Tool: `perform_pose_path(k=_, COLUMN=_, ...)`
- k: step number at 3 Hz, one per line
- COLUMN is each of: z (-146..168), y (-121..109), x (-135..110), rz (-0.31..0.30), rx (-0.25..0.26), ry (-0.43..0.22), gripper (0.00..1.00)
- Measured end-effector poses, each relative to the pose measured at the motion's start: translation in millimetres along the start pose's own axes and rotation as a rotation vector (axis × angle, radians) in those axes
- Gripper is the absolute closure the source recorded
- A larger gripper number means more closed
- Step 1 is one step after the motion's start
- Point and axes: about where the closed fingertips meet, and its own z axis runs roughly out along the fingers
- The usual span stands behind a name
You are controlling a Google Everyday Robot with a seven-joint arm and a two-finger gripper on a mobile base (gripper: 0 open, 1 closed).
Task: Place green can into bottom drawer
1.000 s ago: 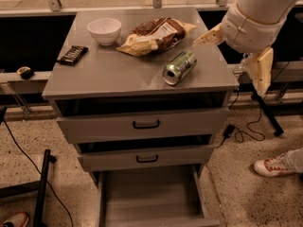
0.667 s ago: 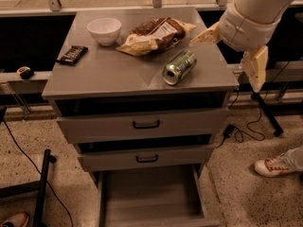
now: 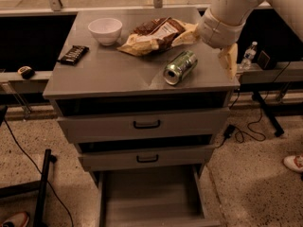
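The green can (image 3: 180, 67) lies on its side on the grey cabinet top (image 3: 109, 72), silver top facing front-left. My gripper (image 3: 208, 52) hangs from the white arm (image 3: 227, 13) just right of and slightly behind the can, above the top's right edge. Its tan fingers (image 3: 230, 60) are spread apart and hold nothing. One finger points down by the right edge. The other reaches left toward the snack bag. The bottom drawer (image 3: 151, 197) is pulled out at the cabinet's foot, a plain grey box with nothing visible in it.
A white bowl (image 3: 105, 30), a brown-and-yellow snack bag (image 3: 156, 34) and a dark bar (image 3: 72, 54) lie on the cabinet top. Two upper drawers with black handles (image 3: 147, 124) are slightly open. A water bottle (image 3: 249, 55) stands at the right. Cables and a shoe (image 3: 294, 162) are on the floor.
The arm and gripper have moved left, closer to the can. The can and drawers have not moved.
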Motion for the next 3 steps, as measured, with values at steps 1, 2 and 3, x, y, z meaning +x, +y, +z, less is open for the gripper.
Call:
perform_pose_path(k=1, z=32, y=-29, x=6, rz=-0.09, rx=0.003, ry=-0.036, gripper=0.0)
perform_pose_path(k=2, z=55, y=-50, x=5, rz=-0.145, rx=0.0, ry=-0.075, gripper=0.0)
perform_pose_path(k=3, z=76, y=-57, x=-1, rz=-0.18, rx=-0.023, ry=-0.107, gripper=0.19)
